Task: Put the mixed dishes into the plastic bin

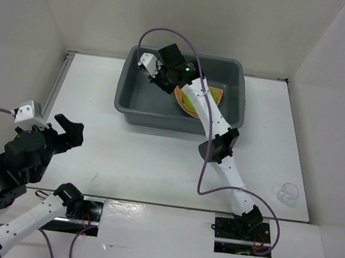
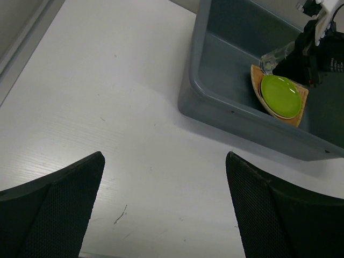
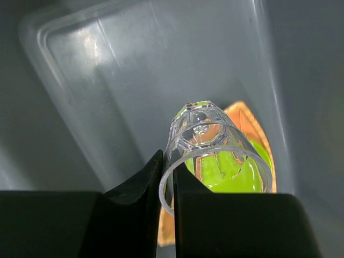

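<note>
Top camera: my right gripper (image 1: pixel 150 68) hangs inside the bin (image 1: pixel 161 119), over its left half. The tray (image 1: pixel 180 98) and green plate (image 1: pixel 214 96) lie by the right wall. A second cup (image 1: pixel 288 192) sits at the counter's (image 1: pixel 155 159) right edge.

Left wrist: my left gripper (image 2: pixel 164 158) is spread wide and empty.

Right wrist: the gripper is pinching a cup (image 3: pixel 215 145) by its rim. I'd lower it to the bin floor beside the plate before letting go.

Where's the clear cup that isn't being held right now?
Top view: the loose clear cup sits on the table near its front-right corner, outside the bin.
</note>
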`<state>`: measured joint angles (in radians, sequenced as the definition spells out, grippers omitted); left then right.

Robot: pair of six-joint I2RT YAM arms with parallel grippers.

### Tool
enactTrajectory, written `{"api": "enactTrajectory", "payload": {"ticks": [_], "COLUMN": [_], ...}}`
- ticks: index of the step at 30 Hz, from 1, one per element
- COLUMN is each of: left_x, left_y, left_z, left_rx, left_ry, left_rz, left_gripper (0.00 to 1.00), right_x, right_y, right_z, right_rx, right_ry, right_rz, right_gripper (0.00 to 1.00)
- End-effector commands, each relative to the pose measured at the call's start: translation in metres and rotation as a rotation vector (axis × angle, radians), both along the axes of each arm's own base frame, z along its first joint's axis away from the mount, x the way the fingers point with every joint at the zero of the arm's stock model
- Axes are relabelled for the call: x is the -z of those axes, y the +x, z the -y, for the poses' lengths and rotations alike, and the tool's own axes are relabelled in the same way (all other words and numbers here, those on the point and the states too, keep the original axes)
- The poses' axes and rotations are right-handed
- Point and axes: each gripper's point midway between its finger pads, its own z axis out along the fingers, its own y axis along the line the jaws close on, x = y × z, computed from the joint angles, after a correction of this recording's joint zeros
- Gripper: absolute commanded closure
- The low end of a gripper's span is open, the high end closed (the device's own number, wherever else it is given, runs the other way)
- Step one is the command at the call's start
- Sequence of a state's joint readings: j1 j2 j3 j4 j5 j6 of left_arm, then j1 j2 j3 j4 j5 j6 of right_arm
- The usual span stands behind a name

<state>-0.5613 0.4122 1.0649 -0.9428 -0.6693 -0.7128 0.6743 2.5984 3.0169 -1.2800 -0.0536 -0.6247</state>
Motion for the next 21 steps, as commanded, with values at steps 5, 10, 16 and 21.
{"api": "enactTrajectory", "payload": {"ticks": [5,10,16,21], "left_x": [0.003,0.003,0.001,0.001], "left_y": [0.014,0.014,0.012,0.012], "left_z": [0.007,0.007,0.006,0.006], "left_rx": [-0.001,-0.001,-0.002,-0.002], "left_ry": [0.035,0.035,0.029,0.029], "left_rz": [-0.031,-0.032,-0.023,-0.023], "left_gripper": [0.00,0.00,0.00,0.00], "right_x": [0.050,0.085,0.100,0.093], "right_y": [-0.003,0.024,0.055,0.073], "right_z": [-0.024,-0.028,-0.026,-0.018], "right_rx": [-0.051,-0.020,0.027,0.082], "right_ry": [-0.026,-0.073,-0.124,-0.166], "right_rz": [-0.042,0.017,0.139,0.227], "right_gripper": [0.93,0.93,0.94,0.79]}}
